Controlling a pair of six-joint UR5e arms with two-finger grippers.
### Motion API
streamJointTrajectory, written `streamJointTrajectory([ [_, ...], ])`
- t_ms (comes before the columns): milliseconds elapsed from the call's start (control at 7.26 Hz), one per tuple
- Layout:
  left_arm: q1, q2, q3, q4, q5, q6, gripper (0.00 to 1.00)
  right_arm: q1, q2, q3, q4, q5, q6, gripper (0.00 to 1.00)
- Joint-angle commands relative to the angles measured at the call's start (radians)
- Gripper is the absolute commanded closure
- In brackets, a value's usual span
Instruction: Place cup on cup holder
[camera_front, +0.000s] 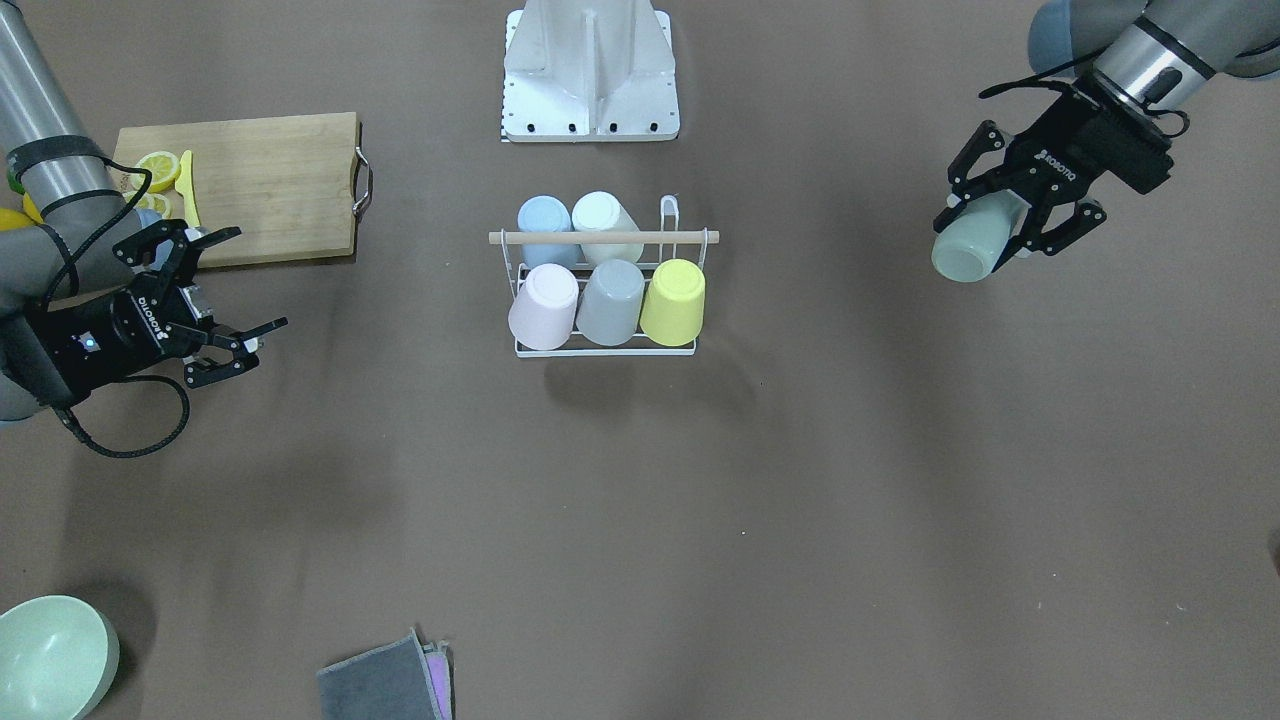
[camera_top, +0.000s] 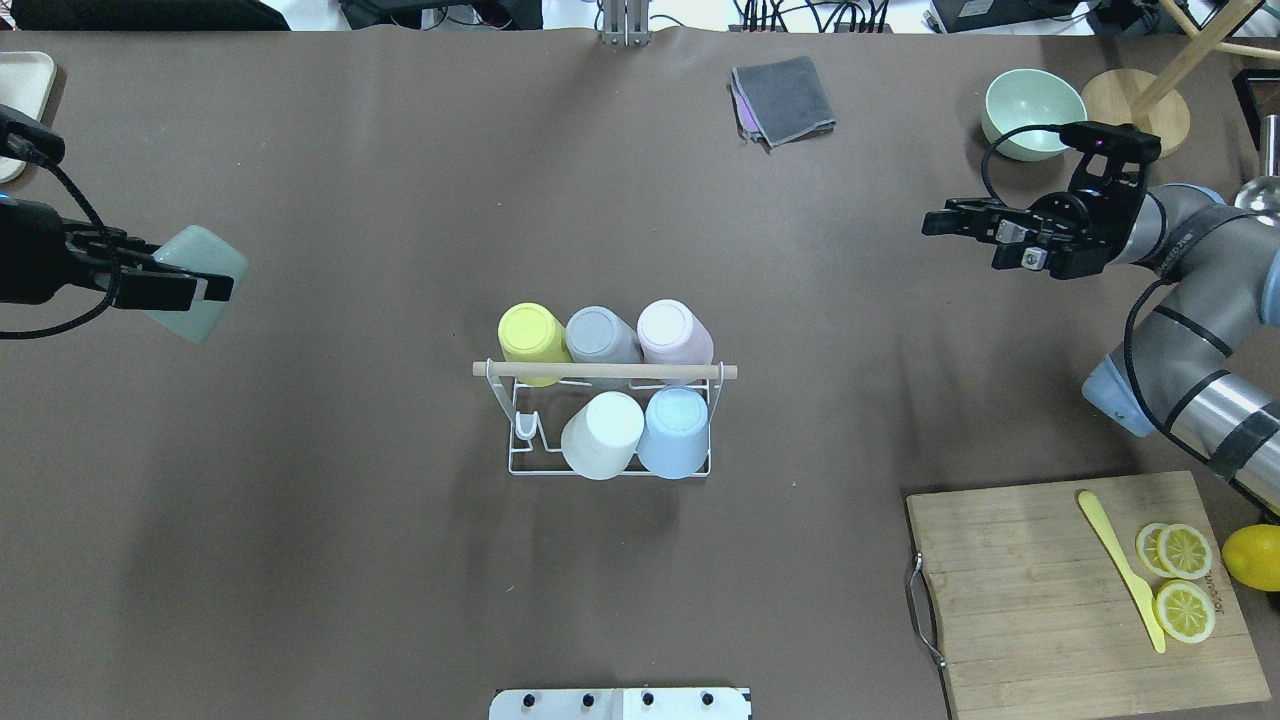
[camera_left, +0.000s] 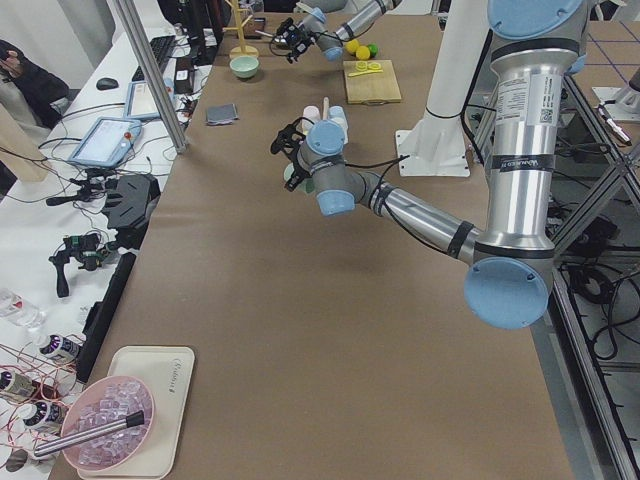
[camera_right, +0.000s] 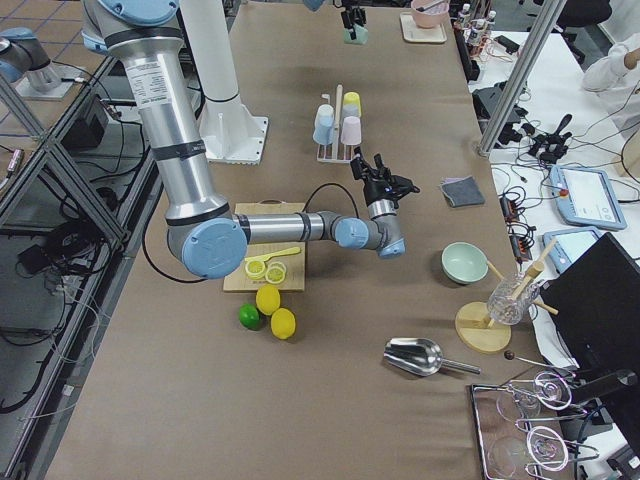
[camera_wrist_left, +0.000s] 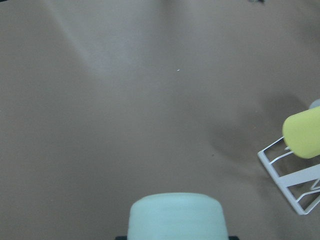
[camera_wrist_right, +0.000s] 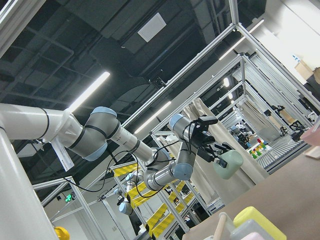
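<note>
The white wire cup holder (camera_top: 520, 462) with a wooden rod (camera_top: 604, 371) stands mid-table and also shows in the front view (camera_front: 604, 347). It carries yellow (camera_top: 530, 338), grey (camera_top: 600, 335), pink (camera_top: 674, 332), white (camera_top: 602, 432) and blue (camera_top: 676, 428) cups upside down. One near-left prong (camera_top: 527, 428) is bare. My left gripper (camera_top: 185, 288) is shut on a pale green cup (camera_top: 205, 268), held above the table far left of the holder; the cup shows in the front view (camera_front: 975, 243) and the left wrist view (camera_wrist_left: 176, 215). My right gripper (camera_top: 950, 222) is open and empty at the right.
A wooden cutting board (camera_top: 1010, 600) with lemon slices (camera_top: 1183, 580) and a yellow knife (camera_top: 1120, 568) lies near right. A green bowl (camera_top: 1030, 110) and a grey cloth (camera_top: 782, 98) sit far back. A whole lemon (camera_top: 1255, 555) lies beside the board.
</note>
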Motion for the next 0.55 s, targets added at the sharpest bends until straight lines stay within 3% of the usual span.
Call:
streamJointTrajectory([
  [0,0.044,-0.004,-0.002,-0.200,0.118,-0.090,1.00,0.034,-0.027,-0.013,-0.003,-0.019,0.272,0.06],
  [413,0.223,-0.072,-0.001,-0.369,0.478,-0.077,1.00,0.113,-0.044,-0.011,-0.008,-0.058,0.516,0.06],
])
